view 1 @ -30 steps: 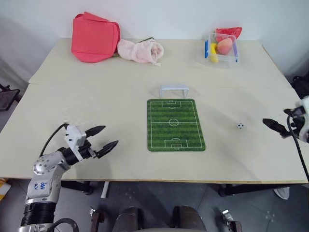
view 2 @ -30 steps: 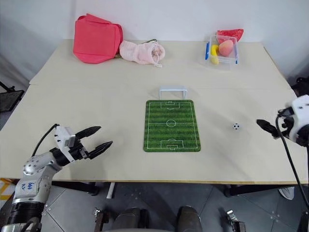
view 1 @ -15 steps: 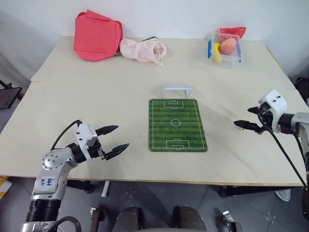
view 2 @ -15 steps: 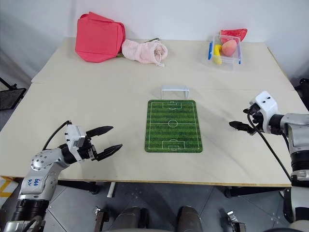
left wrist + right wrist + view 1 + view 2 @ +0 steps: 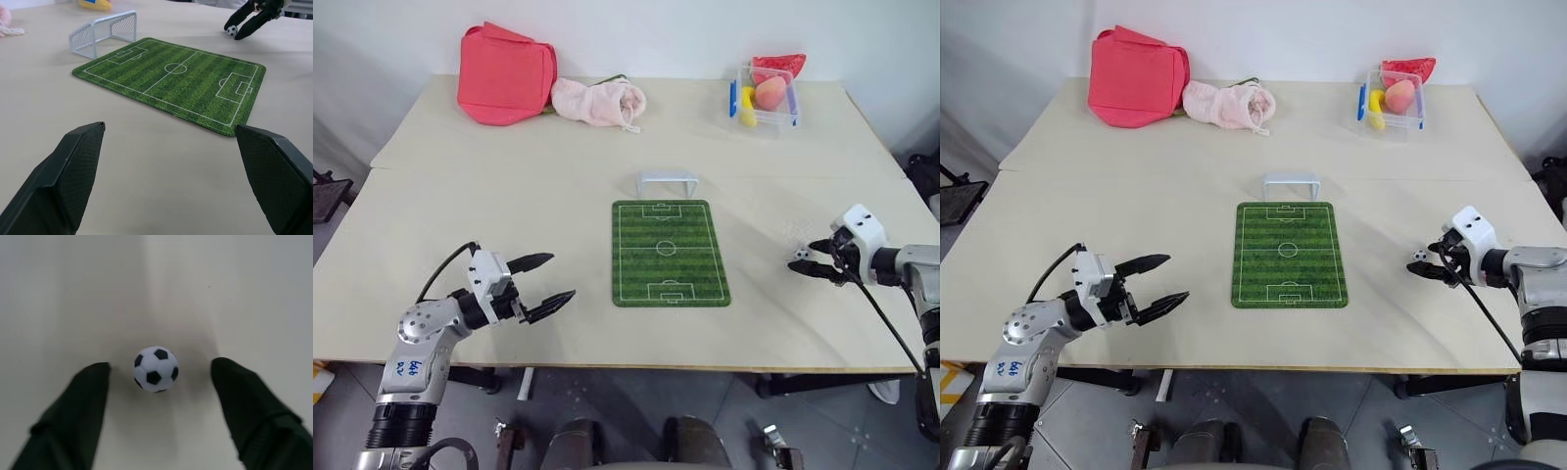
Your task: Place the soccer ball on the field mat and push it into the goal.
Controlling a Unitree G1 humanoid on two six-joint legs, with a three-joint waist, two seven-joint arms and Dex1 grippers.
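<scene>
Down at the soccer ball point(image 5: 156, 369), out on the bare table point(image 5: 509, 196) well right of the field mat point(image 5: 670, 253). Right gripper point(image 5: 159, 377) straddling it, one black finger each side, jaws spread with daylight either side, nothing pinched yet, lined up for a close. Tilted low, likely because a ball this tiny rolls at a nudge. Over on the near left, left gripper point(image 5: 543, 284) hanging level above the table, jaws wide and empty, parked clear. Goal point(image 5: 667, 181) waiting at the mat's far short edge, mouth toward the pitch, ready for the push.
</scene>
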